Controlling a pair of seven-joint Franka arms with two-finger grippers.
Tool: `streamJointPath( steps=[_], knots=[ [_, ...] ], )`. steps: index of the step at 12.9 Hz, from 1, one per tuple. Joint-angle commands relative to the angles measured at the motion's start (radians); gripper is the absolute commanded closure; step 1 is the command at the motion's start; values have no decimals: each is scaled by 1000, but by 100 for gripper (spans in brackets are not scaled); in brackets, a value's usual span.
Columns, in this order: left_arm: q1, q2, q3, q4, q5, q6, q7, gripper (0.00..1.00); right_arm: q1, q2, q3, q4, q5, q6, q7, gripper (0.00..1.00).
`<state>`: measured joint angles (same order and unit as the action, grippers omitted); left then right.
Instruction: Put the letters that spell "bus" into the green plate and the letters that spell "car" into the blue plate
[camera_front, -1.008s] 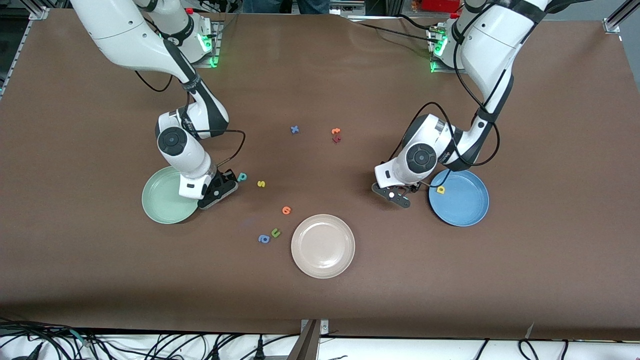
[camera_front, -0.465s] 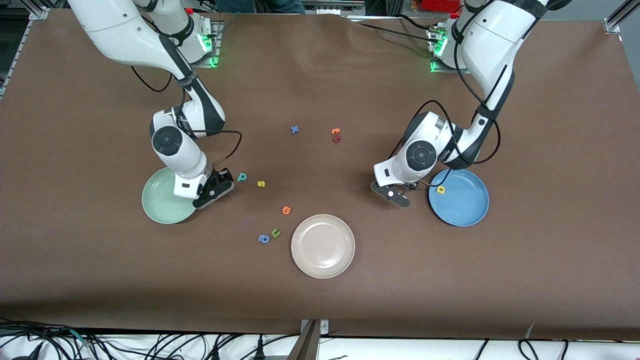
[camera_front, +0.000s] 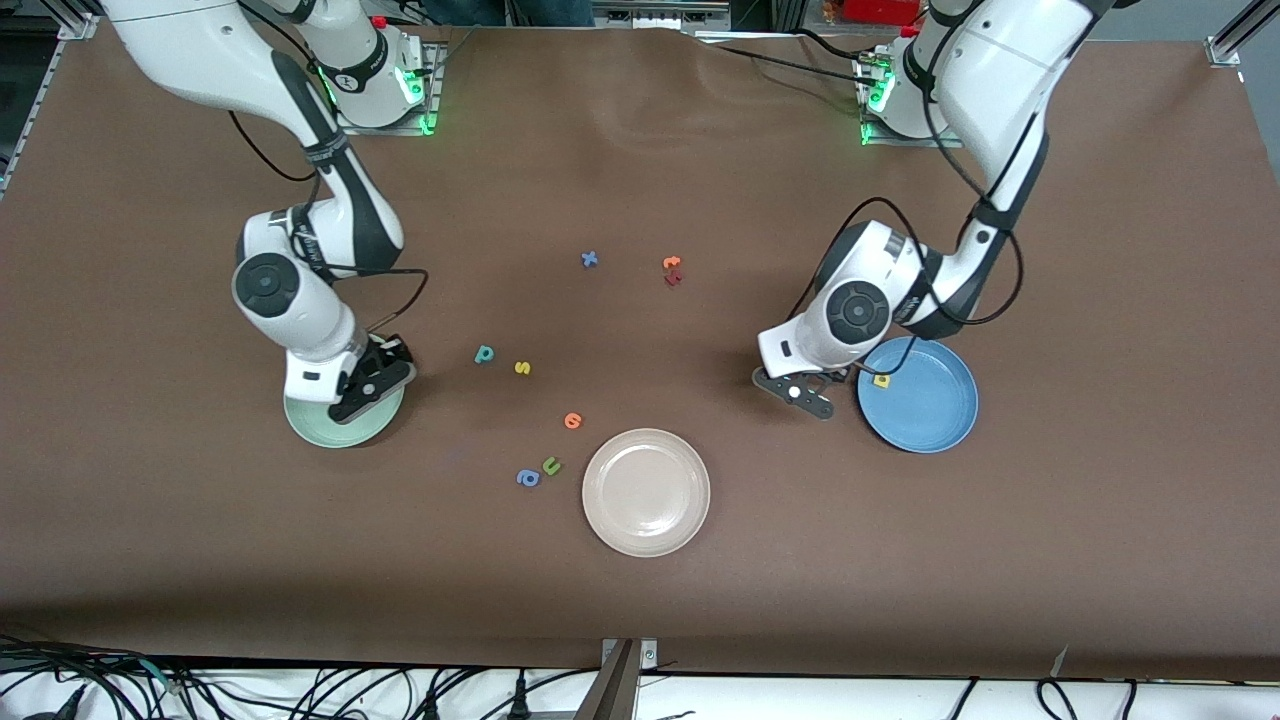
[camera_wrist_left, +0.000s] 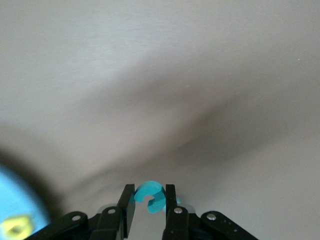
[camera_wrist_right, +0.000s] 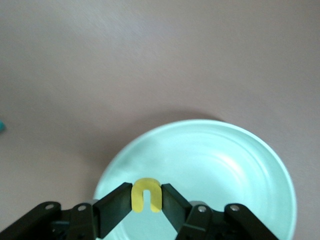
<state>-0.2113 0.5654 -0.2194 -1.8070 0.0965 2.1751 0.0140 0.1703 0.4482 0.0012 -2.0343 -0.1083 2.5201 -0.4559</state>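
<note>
Brown cloth covers your table (camera_front: 640, 150). At nine o'clock the green plate (camera_front: 310, 425) is empty; above it your right gripper (camera_wrist_right: 146, 199) pinches the yellow u (camera_wrist_right: 146, 194). At three o'clock the blue plate (camera_front: 930, 410) already holds the yellow a (camera_front: 881, 380); beside its rim your left gripper (camera_wrist_left: 148, 207) clamps the teal c (camera_wrist_left: 148, 196). Near centre, the teal b (camera_front: 484, 353) and yellow s (camera_front: 521, 368) lie untouched. You cannot see the r anywhere.

yellow u (camera_wrist_right: 146, 195) over green plate (camera_wrist_right: 240, 165) | teal c (camera_wrist_left: 148, 196) gripped | yellow a (camera_front: 881, 380) in blue plate (camera_front: 935, 420)
</note>
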Motion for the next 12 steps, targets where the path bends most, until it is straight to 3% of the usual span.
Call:
streamJointPath(
  steps=[1, 2, 3, 4, 5, 6, 10, 12],
  knots=[
    [71, -30, 8, 44, 34, -107, 137, 99, -5, -6, -16, -6, 15, -14, -70, 78],
    [123, -32, 6, 44, 34, -107, 211, 98, -6, -3, -30, -6, 15, -14, -85, 75],
    [165, -29, 6, 44, 34, -107, 286, 91, -6, -3, -33, -6, 15, -14, -90, 50],
    [199, -21, 5, 41, 34, -106, 329, 85, -8, -3, -39, -7, 15, -14, -89, 16],
    [205, -13, 5, 41, 34, -104, 340, 42, -8, -3, -41, -7, 16, -14, -89, 5],
    [201, -10, 5, 43, 34, -104, 340, 0, -9, -3, -41, -7, 16, -14, -89, 2],
    [190, -13, -52, 41, 19, -107, 241, 0, -8, -14, -21, -14, 18, -15, -19, 3],
    [182, -9, -107, 31, 26, -107, 115, 0, -8, -26, 40, -32, 18, -15, 140, 3]
  ],
)
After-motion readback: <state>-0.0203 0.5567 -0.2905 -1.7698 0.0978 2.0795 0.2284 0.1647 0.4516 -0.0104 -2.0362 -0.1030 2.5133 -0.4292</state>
